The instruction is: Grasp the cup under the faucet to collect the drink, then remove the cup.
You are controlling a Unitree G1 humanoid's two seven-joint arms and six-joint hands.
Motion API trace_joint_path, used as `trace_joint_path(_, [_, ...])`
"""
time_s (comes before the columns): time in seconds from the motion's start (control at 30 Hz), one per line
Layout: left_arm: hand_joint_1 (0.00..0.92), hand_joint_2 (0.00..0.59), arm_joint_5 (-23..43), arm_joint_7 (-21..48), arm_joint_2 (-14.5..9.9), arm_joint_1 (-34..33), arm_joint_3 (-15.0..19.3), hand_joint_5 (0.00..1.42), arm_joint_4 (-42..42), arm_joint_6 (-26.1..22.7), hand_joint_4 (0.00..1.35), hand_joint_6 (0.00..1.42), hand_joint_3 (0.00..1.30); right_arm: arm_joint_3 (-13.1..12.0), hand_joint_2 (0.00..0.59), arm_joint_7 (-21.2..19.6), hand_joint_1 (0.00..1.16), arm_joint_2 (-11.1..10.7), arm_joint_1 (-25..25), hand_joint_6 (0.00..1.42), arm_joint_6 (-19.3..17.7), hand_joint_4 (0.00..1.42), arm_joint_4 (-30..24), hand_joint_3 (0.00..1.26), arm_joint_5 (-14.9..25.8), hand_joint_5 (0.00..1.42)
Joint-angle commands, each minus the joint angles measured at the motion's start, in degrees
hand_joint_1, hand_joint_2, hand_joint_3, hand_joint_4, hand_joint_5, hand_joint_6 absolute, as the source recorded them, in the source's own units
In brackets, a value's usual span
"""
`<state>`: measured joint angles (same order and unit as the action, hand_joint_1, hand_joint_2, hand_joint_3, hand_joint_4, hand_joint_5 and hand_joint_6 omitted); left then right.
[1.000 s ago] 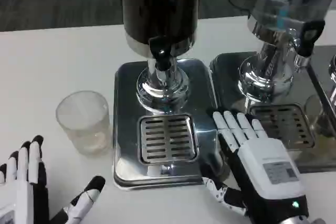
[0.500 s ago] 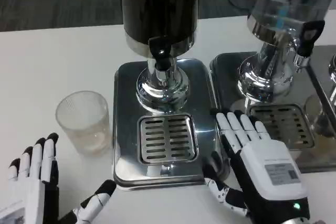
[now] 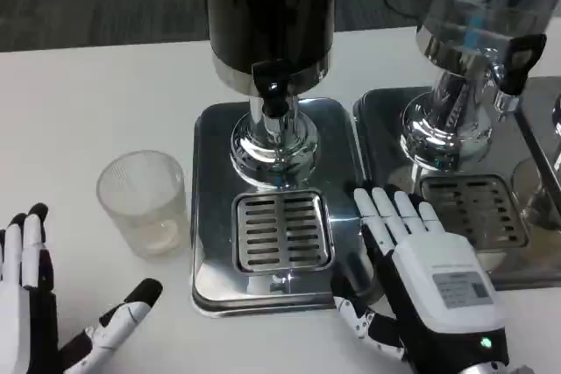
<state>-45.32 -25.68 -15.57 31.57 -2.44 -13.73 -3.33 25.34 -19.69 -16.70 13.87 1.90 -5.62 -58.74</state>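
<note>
Since the frame half a second back, the left hand (image 3: 39, 313) has risen and moved further toward the left edge of the head view, its fingertips now sitting above where they were, while the right hand (image 3: 421, 273) has held nearly the same station with only a slight shift. Left hand: fingers spread and upright, thumb angled out to the right, nothing in its grasp, well apart from the clear ribbed plastic cup (image 3: 143, 201). That cup stands upright on the white table (image 3: 96, 94), just left of the polished steel drip tray (image 3: 210, 216) and touching neither hand; it is not under the black faucet (image 3: 270, 87). Whether it holds any liquid cannot be told; only a faint tint shows near its base. Right hand: palm down, fingers extended forward and slightly apart, holding nothing, lying over the right rim of the steel tray beside the slotted drain grate (image 3: 282, 230). The faucet projects from the dark cylindrical drink dispenser (image 3: 270, 6), which stands on a chrome pedestal at the back of the tray. A second dispenser with a clear tank (image 3: 478, 6) stands to the right on its own steel tray with its own grate (image 3: 473, 208).
</note>
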Motion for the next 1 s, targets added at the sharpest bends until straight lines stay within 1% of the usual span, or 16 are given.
trace_joint_path(0.03, [0.0, 0.024, 5.83, -0.83, -1.48, -2.95, 3.34, 0.0, 3.92, 5.8, 0.0, 0.0, 0.0, -0.3, 0.414, -0.13, 0.56, 1.17, 0.38, 0.0, 1.61, 0.0, -0.48, 0.0, 0.07, 0.0])
trace_joint_path(0.13, [0.0, 0.01, 9.0, -1.01, -2.47, -6.46, 4.82, 0.0, 8.65, 9.97, 0.0, 0.0, 0.0, -0.38, 0.416, -0.13, 0.56, 1.31, -0.1, 0.0, 1.66, 0.0, -0.01, 0.0, 0.4, 0.0])
trace_joint_path(0.2, [0.0, 0.006, 14.97, -1.21, -2.12, -10.49, 6.32, 0.0, 14.99, 16.06, 0.0, 0.0, 0.0, -0.21, 0.417, 0.36, 0.56, 1.3, -0.4, 0.0, 1.73, 0.0, 0.16, 0.0, 0.38, 0.0])
trace_joint_path(0.23, [0.0, 0.006, 17.03, -1.6, -2.06, -11.75, 6.96, 0.0, 17.54, 18.76, 0.0, 0.0, 0.0, -0.2, 0.418, -0.02, 0.56, 1.53, -0.26, 0.0, 1.76, 0.0, 0.17, 0.0, 0.42, 0.0])
trace_joint_path(0.3, [0.0, 0.001, 17.89, -2.9, -2.0, -13.52, 7.43, 0.02, 20.43, 21.66, 0.0, 0.0, 0.0, -0.38, 0.418, -0.35, 0.56, 1.86, -0.03, 0.0, 2.23, 0.0, 0.01, 0.01, 0.3, 0.0])
trace_joint_path(0.4, [0.0, 0.0, 16.37, -2.92, -2.68, -14.96, 6.7, 0.03, 21.33, 22.56, 0.0, 0.01, 0.0, -0.79, 0.419, -0.44, 0.55, 1.87, 0.17, 0.0, 2.39, 0.0, -0.09, 0.01, 0.52, 0.0])
trace_joint_path(0.47, [0.0, 0.0, 13.53, 0.65, -5.22, -15.4, 5.19, 0.01, 19.8, 20.76, 0.0, 0.0, 0.0, -0.84, 0.418, -0.33, 0.55, 1.89, 0.26, 0.0, 2.43, 0.0, -0.22, 0.01, 0.44, 0.0])
trace_joint_path(0.5, [0.0, 0.0, 12.4, 1.9, -6.08, -15.73, 4.57, 0.0, 19.38, 20.13, 0.0, 0.0, 0.0, -0.87, 0.416, -0.35, 0.55, 1.93, 0.17, 0.0, 2.31, 0.0, -0.04, 0.01, 0.58, 0.0])
trace_joint_path(0.53, [0.0, 0.0, 11.85, 2.54, -6.4, -16.08, 4.23, 0.0, 19.42, 19.71, 0.0, 0.0, 0.0, -0.83, 0.415, -0.49, 0.55, 1.92, 0.01, 0.0, 2.23, 0.0, 0.14, 0.01, 0.52, 0.0])
trace_joint_path(0.6, [0.0, 0.0, 12.26, 2.2, -6.03, -16.7, 4.48, 0.0, 20.63, 19.93, 0.0, 0.0, 0.0, -0.74, 0.411, -0.33, 0.56, 1.97, -0.17, 0.01, 2.32, 0.0, 0.18, 0.02, 0.41, 0.0])
trace_joint_path(0.67, [0.0, 0.0, 15.1, 1.14, -4.78, -18.45, 5.17, 0.0, 24.82, 21.79, 0.0, 0.0, 0.0, -0.9, 0.41, 0.24, 0.56, 2.15, -0.44, 0.01, 2.38, 0.0, 0.38, 0.02, 0.98, 0.0])
trace_joint_path(0.77, [0.0, 0.0, 19.06, 1.47, -3.91, -21.69, 5.4, 0.0, 32.45, 25.07, 0.0, 0.0, 0.0, -0.76, 0.409, 0.26, 0.56, 2.2, -0.61, 0.01, 2.55, 0.0, 0.29, 0.03, 0.77, 0.0])
trace_joint_path(0.83, [0.0, 0.0, 20.96, 1.99, -3.88, -23.98, 5.02, 0.0, 37.67, 27.39, 0.0, 0.0, 0.0, -0.7, 0.409, 0.26, 0.56, 2.3, -0.49, 0.03, 2.63, 0.0, 0.31, 0.04, 0.85, 0.0])
trace_joint_path(0.93, [0.0, 0.0, 21.14, 1.4, -3.77, -26.18, 4.2, 0.0, 41.95, 29.76, 0.0, 0.0, 0.0, -0.52, 0.409, -0.03, 0.56, 2.34, -0.41, 0.03, 2.56, 0.0, 0.34, 0.04, 0.65, 0.0])
trace_joint_path(1.0, [0.0, 0.0, 20.37, 2.77, -4.87, -27.53, 3.12, 0.0, 44.1, 29.93, 0.0, 0.0, 0.0, -0.25, 0.409, 0.28, 0.56, 2.67, -0.38, 0.03, 2.93, 0.0, 0.38, 0.08, 0.5, 0.0])
